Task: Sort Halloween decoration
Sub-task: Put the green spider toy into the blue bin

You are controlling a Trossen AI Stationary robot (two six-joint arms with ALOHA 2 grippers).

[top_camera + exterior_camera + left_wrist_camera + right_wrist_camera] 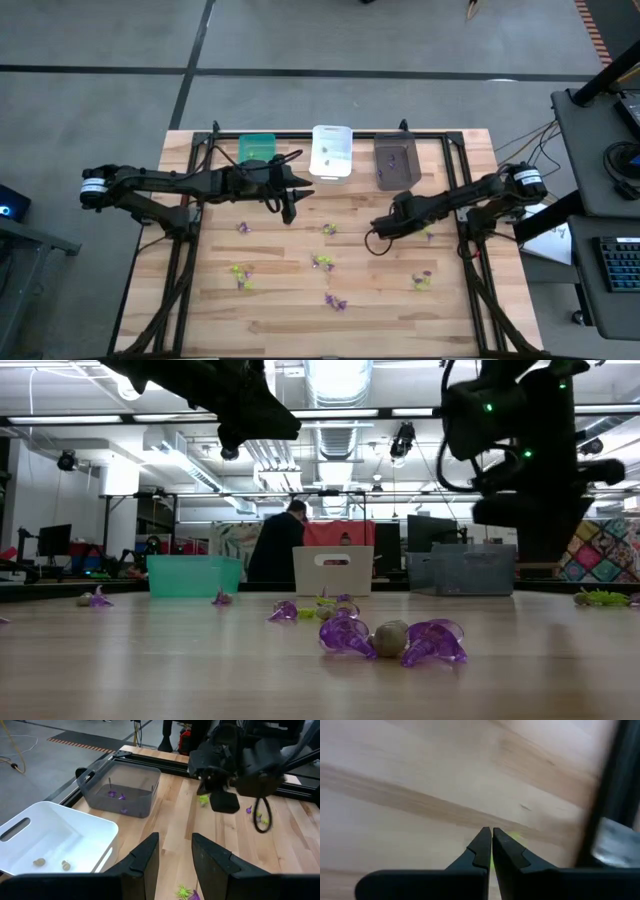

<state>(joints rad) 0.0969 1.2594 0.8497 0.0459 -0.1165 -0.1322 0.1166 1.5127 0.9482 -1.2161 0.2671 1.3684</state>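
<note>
Tiny spiky trinkets lie scattered on the wooden table: purple ones [243, 228] [335, 300] and yellow-green ones [240, 272] [322, 262]. My right gripper [378, 238] points steeply down over the table's right half and is shut, with a sliver of a yellow-green trinket [514, 836] in view below its fingertips. My left gripper [175, 852] hangs open above the table, just in front of the white bin [331, 150], with nothing between its fingers. In the low view both arms hang above the tabletop. My right gripper is empty above a yellow-green trinket on the table, coming from above and pointing steeply down. Only green slivers show beside the tips and in the slit [491, 862] between the fingers. The rest of the trinket is hidden by the fingers.
Three bins stand in a row at the far edge: green [258, 148], white with two greyish pieces [40, 862], and dark grey [120, 795] with purple pieces. A black frame rail [462, 200] runs along the table's sides. Another yellow-green trinket [428, 232] lies beside the right arm.
</note>
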